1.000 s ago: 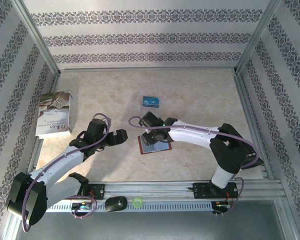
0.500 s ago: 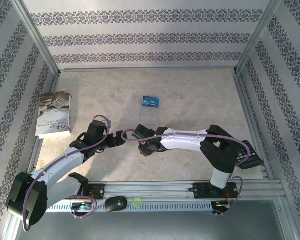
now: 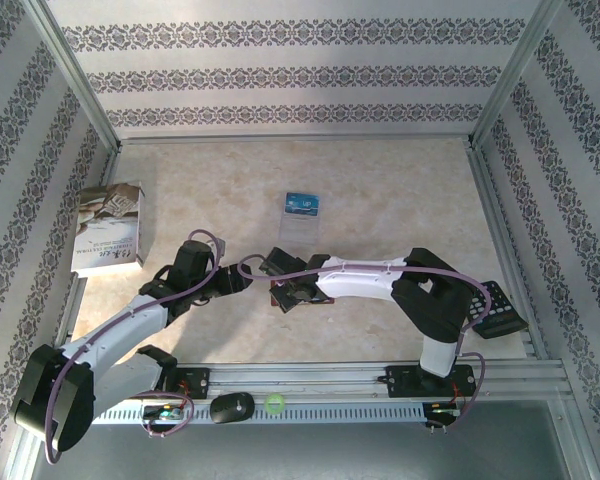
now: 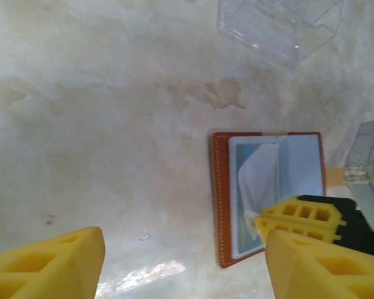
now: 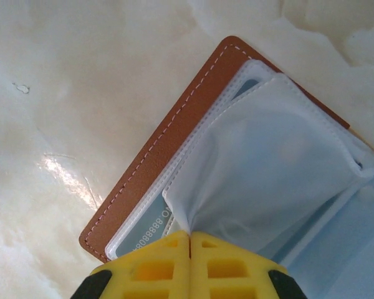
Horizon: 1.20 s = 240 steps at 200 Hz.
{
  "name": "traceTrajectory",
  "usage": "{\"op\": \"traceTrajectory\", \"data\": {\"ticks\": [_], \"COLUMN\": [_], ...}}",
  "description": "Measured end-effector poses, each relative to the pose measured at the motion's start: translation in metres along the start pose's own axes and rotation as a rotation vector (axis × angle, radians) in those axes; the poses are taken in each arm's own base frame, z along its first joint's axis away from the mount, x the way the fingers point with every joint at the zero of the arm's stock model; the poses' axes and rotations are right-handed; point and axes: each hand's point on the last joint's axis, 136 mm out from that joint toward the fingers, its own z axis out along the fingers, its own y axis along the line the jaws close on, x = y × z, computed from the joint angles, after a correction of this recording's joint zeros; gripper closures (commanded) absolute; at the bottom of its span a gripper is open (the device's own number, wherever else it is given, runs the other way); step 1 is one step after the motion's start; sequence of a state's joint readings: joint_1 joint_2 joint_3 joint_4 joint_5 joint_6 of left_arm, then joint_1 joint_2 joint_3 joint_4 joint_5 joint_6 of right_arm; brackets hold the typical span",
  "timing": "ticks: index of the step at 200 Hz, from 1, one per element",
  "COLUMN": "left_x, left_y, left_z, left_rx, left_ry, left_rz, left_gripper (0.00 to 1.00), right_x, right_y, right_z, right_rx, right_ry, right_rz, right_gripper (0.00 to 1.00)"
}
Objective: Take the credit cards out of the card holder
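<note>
A run of printed digits, read as repeated eights, is recorded on the sleeved credit card [image 5: 140, 235] inside the card holder [image 5: 168, 132]. Print on the booklet [image 3: 108, 228] and the blue credit card [image 3: 303, 203] is illegible.

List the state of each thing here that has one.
card holder, open, flat on the table.
clear sleeve, pinched at its corner.
right gripper, shut on the clear sleeve.
left gripper, open, empty.
numbered card, inside its pocket.
blue card, out of the holder.
booklet, closed.
</note>
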<state>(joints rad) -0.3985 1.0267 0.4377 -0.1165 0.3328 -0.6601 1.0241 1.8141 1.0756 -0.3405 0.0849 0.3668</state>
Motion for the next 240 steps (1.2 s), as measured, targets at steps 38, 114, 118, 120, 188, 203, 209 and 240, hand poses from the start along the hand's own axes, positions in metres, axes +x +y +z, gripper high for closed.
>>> {"op": "traceTrajectory", "data": {"ticks": [38, 114, 118, 120, 188, 203, 209, 240], "left_x": [0.015, 0.036, 0.036, 0.036, 0.043, 0.044, 0.044, 0.049], "left_y": [-0.016, -0.035, -0.036, -0.037, -0.045, -0.044, -0.042, -0.036], "left_z": [0.016, 0.051, 0.052, 0.053, 0.073, 0.076, 0.077, 0.079], "left_rx": [0.038, 0.067, 0.067, 0.069, 0.057, 0.045, 0.038, 0.016], "left_ry": [0.053, 0.14, 0.142, 0.142, 0.183, 0.188, 0.191, 0.21], "left_rz": [0.04, 0.07, 0.071, 0.071, 0.087, 0.083, 0.082, 0.073], "left_gripper": [0.72, 0.93, 0.93, 0.93, 1.0, 1.0, 1.0, 1.0], "right_x": [0.0, 0.0, -0.001, -0.001, -0.007, -0.006, -0.005, 0.0], "right_y": [0.006, 0.011, 0.011, 0.011, 0.009, 0.008, 0.008, 0.003], "right_z": [-0.002, -0.017, -0.018, -0.018, -0.025, -0.024, -0.024, -0.022], "right_rx": [-0.064, -0.179, -0.181, -0.184, -0.196, -0.191, -0.187, -0.164], "right_ry": [-0.06, -0.189, -0.195, -0.197, -0.225, -0.222, -0.22, -0.198], "right_rz": [0.06, 0.169, 0.172, 0.175, 0.22, 0.23, 0.233, 0.257], "right_gripper": [1.0, 1.0, 1.0, 1.0, 1.0, 1.0, 1.0, 1.0]}}
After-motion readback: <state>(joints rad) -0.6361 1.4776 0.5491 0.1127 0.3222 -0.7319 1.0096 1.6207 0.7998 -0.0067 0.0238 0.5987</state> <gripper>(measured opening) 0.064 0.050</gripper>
